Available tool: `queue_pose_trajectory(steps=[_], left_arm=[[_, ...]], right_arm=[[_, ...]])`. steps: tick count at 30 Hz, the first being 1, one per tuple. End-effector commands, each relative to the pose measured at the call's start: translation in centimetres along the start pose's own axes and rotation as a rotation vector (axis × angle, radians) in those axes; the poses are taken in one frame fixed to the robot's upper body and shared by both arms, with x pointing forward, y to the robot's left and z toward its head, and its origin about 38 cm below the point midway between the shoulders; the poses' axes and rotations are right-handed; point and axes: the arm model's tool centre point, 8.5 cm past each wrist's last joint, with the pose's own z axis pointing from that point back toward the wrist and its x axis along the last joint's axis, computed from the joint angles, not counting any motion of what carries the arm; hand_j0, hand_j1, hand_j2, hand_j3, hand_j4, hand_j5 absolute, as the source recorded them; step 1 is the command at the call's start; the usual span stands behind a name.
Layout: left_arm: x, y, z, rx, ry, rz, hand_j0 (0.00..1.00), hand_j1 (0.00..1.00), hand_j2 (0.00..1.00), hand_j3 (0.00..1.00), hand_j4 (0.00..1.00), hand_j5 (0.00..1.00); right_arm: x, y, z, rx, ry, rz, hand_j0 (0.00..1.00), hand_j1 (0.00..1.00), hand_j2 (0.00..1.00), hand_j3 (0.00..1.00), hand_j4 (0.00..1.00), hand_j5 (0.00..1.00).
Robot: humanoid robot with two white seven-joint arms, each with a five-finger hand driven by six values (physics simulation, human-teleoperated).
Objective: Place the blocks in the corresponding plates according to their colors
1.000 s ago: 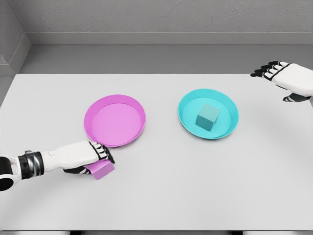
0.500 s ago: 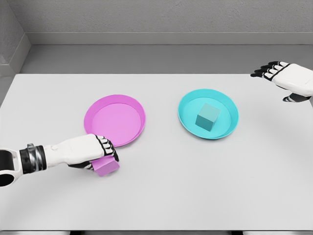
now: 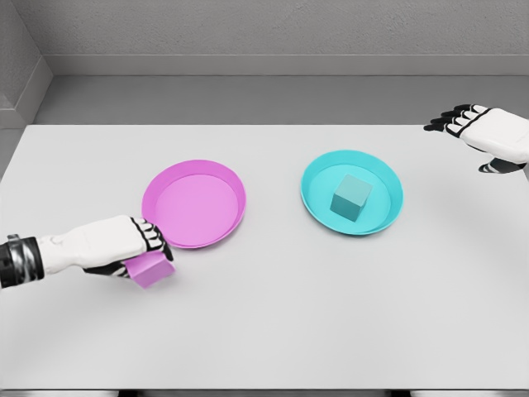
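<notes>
**Left hand and pink block shifted left, short of the pink plate**

Since half a second ago, my left hand has pulled back toward the left edge and carried the pink block with it; both now sit further left than before. From my station I see the fingers curled over the block's top, gripping it, with the block showing just below and to the right of the knuckles. Whether it is lifted or touching the table I cannot tell.

Just above and to the right of this hand lies the pink plate, its near rim close to the fingertips, with the block outside it. Further to the right of the hand is the teal plate, and the teal block rests inside it, upright.

My right hand has not moved: it hovers at the far right, well apart from both plates, up and to the right of the teal one. Its fingers are loosely extended and hold nothing.
</notes>
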Motion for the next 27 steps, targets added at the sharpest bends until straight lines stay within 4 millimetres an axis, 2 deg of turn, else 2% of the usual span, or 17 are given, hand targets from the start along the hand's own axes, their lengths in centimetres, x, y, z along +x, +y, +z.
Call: queue_pose_trajectory(steps=[1, 6, 14, 27], left_arm=[[-0.9, 0.8, 0.7, 0.025, 0.029, 0.005, 0.59, 0.59, 0.59, 0.59, 0.59, 0.59], [-2.6, 1.0, 1.6, 0.034, 0.082, 0.015, 0.59, 0.59, 0.59, 0.59, 0.59, 0.59], [-2.4, 1.7, 0.5, 0.063, 0.066, 0.009, 0.59, 0.59, 0.59, 0.59, 0.59, 0.59], [-3.4, 2.2, -1.1, 0.088, 0.078, 0.026, 0.59, 0.59, 0.59, 0.59, 0.59, 0.59]], right_arm=[[-0.1, -0.1, 0.1, -0.003, 0.002, -0.003, 1.0, 1.0, 1.0, 1.0, 1.0, 1.0], [-0.1, -0.1, 0.1, -0.003, 0.002, -0.003, 1.0, 1.0, 1.0, 1.0, 1.0, 1.0], [0.0, 0.1, 0.0, -0.002, -0.001, -0.005, 1.0, 1.0, 1.0, 1.0, 1.0, 1.0], [0.0, 0.1, 0.0, 0.002, -0.001, -0.005, 1.0, 1.0, 1.0, 1.0, 1.0, 1.0]])
